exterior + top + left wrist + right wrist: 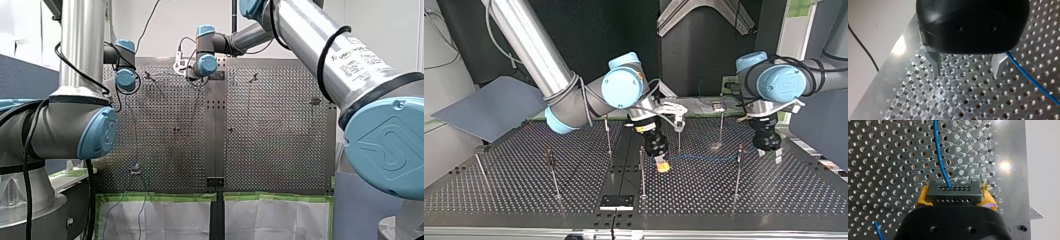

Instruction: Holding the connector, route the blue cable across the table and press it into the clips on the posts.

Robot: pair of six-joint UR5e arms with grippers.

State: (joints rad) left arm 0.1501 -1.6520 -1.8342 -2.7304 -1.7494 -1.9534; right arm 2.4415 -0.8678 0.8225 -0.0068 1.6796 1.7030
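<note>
Pads (923,198) of my right gripper (954,195) clamp the black connector (953,191) close above the perforated table (880,150), its long axis crosswise between them and its holed face pointing ahead, where the blue cable (940,157) leaves. My left gripper (967,71) hangs spread and empty, the cable passing just beside one finger. Done well, the step would keep the cable taut and level with the clip (740,148) on a post (737,175) before pressing.
</note>
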